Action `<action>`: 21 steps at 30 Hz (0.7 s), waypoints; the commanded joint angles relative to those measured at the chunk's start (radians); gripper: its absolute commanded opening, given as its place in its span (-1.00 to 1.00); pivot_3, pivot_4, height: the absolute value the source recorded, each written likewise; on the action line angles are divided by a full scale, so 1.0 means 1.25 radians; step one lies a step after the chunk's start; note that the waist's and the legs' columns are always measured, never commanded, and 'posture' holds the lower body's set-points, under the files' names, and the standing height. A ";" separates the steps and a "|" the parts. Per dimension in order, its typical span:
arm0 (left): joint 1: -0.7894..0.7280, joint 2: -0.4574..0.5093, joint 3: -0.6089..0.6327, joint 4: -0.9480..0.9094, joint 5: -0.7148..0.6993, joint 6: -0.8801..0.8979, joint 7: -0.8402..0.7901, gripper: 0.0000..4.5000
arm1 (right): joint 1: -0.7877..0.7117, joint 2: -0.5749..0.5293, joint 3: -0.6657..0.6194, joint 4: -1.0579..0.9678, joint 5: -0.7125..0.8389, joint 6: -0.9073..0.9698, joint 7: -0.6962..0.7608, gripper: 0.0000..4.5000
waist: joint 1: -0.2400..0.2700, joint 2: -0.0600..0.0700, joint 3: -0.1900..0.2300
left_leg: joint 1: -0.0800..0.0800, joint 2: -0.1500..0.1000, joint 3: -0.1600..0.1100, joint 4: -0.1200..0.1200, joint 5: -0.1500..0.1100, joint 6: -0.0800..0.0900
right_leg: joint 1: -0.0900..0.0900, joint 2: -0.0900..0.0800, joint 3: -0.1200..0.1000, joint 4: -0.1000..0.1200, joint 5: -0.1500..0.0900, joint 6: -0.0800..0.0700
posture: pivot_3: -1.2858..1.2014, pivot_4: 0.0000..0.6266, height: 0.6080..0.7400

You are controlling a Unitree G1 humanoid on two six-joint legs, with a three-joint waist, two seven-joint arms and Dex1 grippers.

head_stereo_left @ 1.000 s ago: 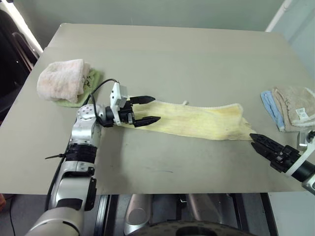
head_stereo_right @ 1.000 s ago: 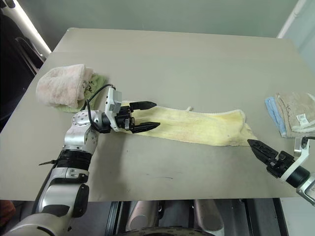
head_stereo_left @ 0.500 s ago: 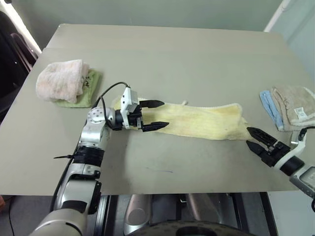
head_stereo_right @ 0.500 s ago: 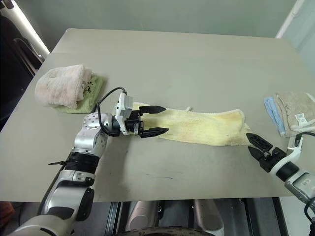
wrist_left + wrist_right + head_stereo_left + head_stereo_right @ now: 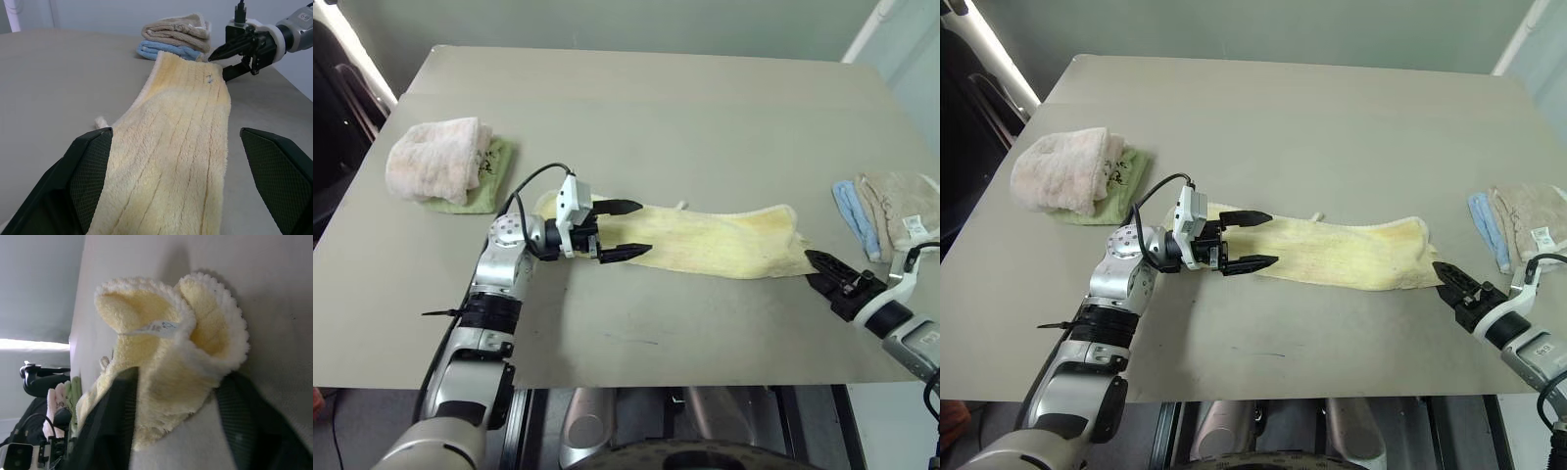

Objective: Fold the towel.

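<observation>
Two grippers flank the towel, which lies stretched flat along the table: the left gripper hovers with fingers spread wide over its left end, while the right gripper has its fingers closing around the bunched right corner.

towel end bunched between tool fingers — white tag showing | table beneath

grey table, yellow towel, four folded towels
</observation>
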 commanded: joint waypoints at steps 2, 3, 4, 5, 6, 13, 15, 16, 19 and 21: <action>-0.003 0.002 -0.003 -0.052 -0.004 0.022 0.018 1.00 | 0.005 -0.011 -0.010 -0.020 -0.010 -0.020 0.018 -0.66 | 0.000 0.000 0.000 | 0.000 0.000 0.000 0.000 0.000 0.000 | 0.000 0.000 0.000 -0.001 0.000 0.000 | 0.03 -0.52 0.36; -0.004 0.001 -0.004 -0.055 -0.004 0.025 0.021 1.00 | 0.007 -0.008 -0.013 -0.021 -0.014 -0.024 0.023 -0.82 | 0.000 0.000 0.000 | 0.000 0.000 0.000 0.000 0.000 0.000 | 0.000 0.000 0.000 -0.001 0.000 0.001 | 0.03 -0.52 0.36; -0.005 0.000 -0.005 -0.057 -0.004 0.028 0.023 1.00 | 0.012 -0.006 -0.018 -0.023 -0.015 -0.029 0.028 -0.96 | 0.000 0.000 0.000 | 0.000 0.000 0.000 0.000 0.000 0.000 | 0.001 0.000 0.000 -0.001 0.001 0.001 | 0.03 -0.52 0.36; -0.006 0.000 -0.005 -0.058 -0.004 0.031 0.025 1.00 | 0.016 -0.005 -0.023 -0.026 -0.015 -0.034 0.032 -0.99 | 0.000 0.000 0.000 | 0.000 0.000 0.000 0.000 0.000 0.001 | 0.001 0.000 0.000 -0.002 0.001 0.001 | 0.03 -0.52 0.36; -0.007 -0.001 -0.006 -0.059 -0.004 0.032 0.027 1.00 | 0.020 -0.004 -0.026 -0.028 -0.015 -0.037 0.035 -0.99 | 0.001 0.000 0.000 | 0.000 0.000 0.000 0.000 0.000 0.001 | 0.001 0.000 0.000 -0.002 0.001 0.001 | 0.03 -0.52 0.36; -0.010 -0.006 -0.010 -0.048 -0.001 0.031 0.034 1.00 | 0.073 0.020 -0.083 -0.038 0.002 -0.087 0.066 -0.99 | 0.004 0.000 0.000 | -0.001 0.000 0.000 0.000 -0.001 0.001 | 0.001 0.000 0.000 -0.004 0.001 0.001 | 0.03 -0.52 0.36; -0.011 -0.008 -0.009 -0.044 0.000 0.029 0.040 1.00 | 0.079 0.030 -0.095 -0.044 0.006 -0.104 0.064 -0.99 | 0.004 0.000 0.000 | -0.001 0.000 0.000 0.000 -0.001 0.002 | 0.001 0.000 0.000 -0.005 0.001 0.001 | 0.03 -0.52 0.36; -0.012 -0.010 -0.009 -0.042 0.000 0.028 0.043 1.00 | 0.081 0.033 -0.101 -0.049 0.012 -0.111 0.065 -0.99 | 0.004 0.000 0.000 | -0.001 0.000 0.000 0.000 -0.001 0.002 | 0.001 0.000 0.000 -0.006 0.002 0.001 | 0.03 -0.52 0.36; -0.012 -0.011 -0.010 -0.039 -0.001 0.026 0.047 1.00 | 0.087 0.041 -0.121 -0.079 0.036 -0.126 0.078 -0.99 | 0.004 0.001 0.000 | -0.001 0.000 0.000 0.000 -0.001 0.002 | 0.001 0.000 0.000 -0.006 0.002 0.001 | 0.03 -0.52 0.36; -0.015 -0.014 -0.009 -0.033 0.000 0.022 0.051 1.00 | 0.088 0.046 -0.128 -0.094 0.043 -0.139 0.083 -0.99 | 0.004 0.001 0.000 | -0.001 0.000 0.000 0.000 -0.001 0.002 | 0.002 0.000 0.000 -0.007 0.002 0.002 | 0.03 -0.52 0.36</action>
